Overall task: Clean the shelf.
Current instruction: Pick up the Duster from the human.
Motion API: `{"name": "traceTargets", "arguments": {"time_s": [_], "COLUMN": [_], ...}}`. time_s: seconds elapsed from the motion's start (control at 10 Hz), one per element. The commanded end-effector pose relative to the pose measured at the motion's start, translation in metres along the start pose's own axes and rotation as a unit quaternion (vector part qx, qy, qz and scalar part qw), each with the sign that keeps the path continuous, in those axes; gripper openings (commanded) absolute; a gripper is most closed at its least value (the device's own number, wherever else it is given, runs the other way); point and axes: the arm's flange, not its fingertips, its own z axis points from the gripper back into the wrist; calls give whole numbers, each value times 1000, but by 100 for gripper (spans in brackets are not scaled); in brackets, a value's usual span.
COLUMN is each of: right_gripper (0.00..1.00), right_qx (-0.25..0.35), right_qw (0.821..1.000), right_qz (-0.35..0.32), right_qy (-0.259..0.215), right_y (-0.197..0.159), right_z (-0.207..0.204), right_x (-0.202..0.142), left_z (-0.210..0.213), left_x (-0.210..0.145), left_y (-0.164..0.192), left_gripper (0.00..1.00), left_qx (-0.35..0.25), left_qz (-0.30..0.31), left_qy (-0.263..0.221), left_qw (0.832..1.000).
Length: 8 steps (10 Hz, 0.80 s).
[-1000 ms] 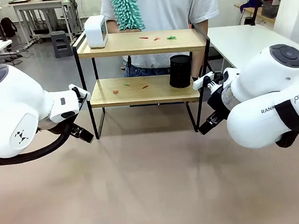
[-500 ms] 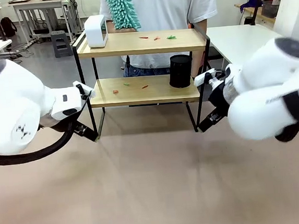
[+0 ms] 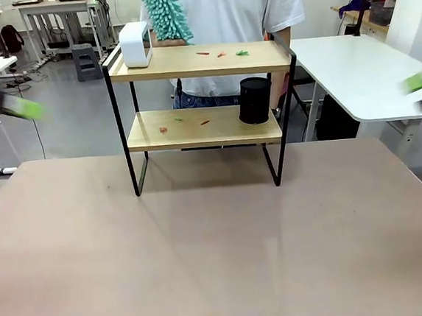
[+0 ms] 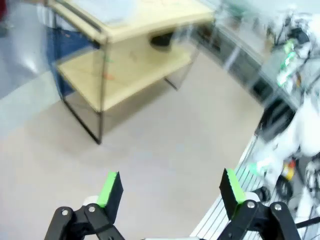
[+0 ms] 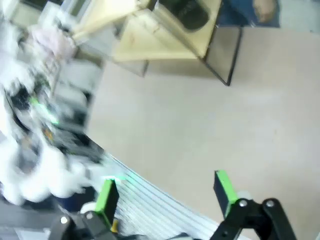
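Shelf (image 3: 181, 64) stands at the far middle of the worktop (image 3: 204, 247), its long axis running left to right across your front view and its open face toward the robot. On the top board, a white box (image 3: 135, 44) sits at the left end and 3 small scraps (image 3: 221, 53) (red, orange, green) lie right of centre. On the lower board, a black canister (image 3: 254, 100) stands toward the right end, with 3 more scraps (image 3: 182, 121) to its left. Behind the shelf a person holds a teal duster (image 3: 165, 12) over the left half of the top board. You cannot tell whether it touches the wood. Left gripper (image 4: 170, 182): jaws spread wide, nothing held, with the shelf ahead and up-left in its wrist view, well apart. Right gripper (image 5: 164, 182): jaws equally wide, empty, with the shelf along the top of its wrist view, canister corner nearest, also well apart. Both wrist views are smeared by motion. In the front view the 2 grippers are blurred streaks at the picture's side edges, roughly level with the top board. Judgement: neither arm is clearly nearer. The left faces the box end and the right the canister end, so divide the work by side. Scraps remain on both boards, so cleaning is not done.
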Motion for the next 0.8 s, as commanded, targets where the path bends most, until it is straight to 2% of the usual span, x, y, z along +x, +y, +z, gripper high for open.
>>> {"name": "traceTargets", "arguments": {"time_s": [0.0,0.1,0.2,0.3,0.4,0.5,0.7], "right_gripper": [100,100,100,100,100,100,100], "right_qx": [128,134,133,105,101,101,101], "right_qw": [970,957,951,949,965,965,965], "right_qz": [-167,-212,-239,-261,-211,-211,-211], "right_qy": [-122,-143,-143,-143,-117,-117,-117], "right_y": [-106,-144,-169,-177,-157,-157,-157], "right_z": [17,10,0,-20,41,41,41], "right_x": [4,-5,-11,-11,-37,-37,-37], "left_z": [36,41,38,28,13,97,97], "left_x": [-117,-144,-169,-183,-181,-158,-158], "left_y": [61,96,123,150,164,158,158], "left_gripper": [100,100,100,100,100,100,100], "left_qx": [-5,-37,-62,-62,-9,-39,-39], "left_qz": [112,168,218,281,321,249,249], "left_qy": [-119,-153,-177,-182,-138,-170,-170], "left_qw": [987,973,958,940,937,953,953]}}
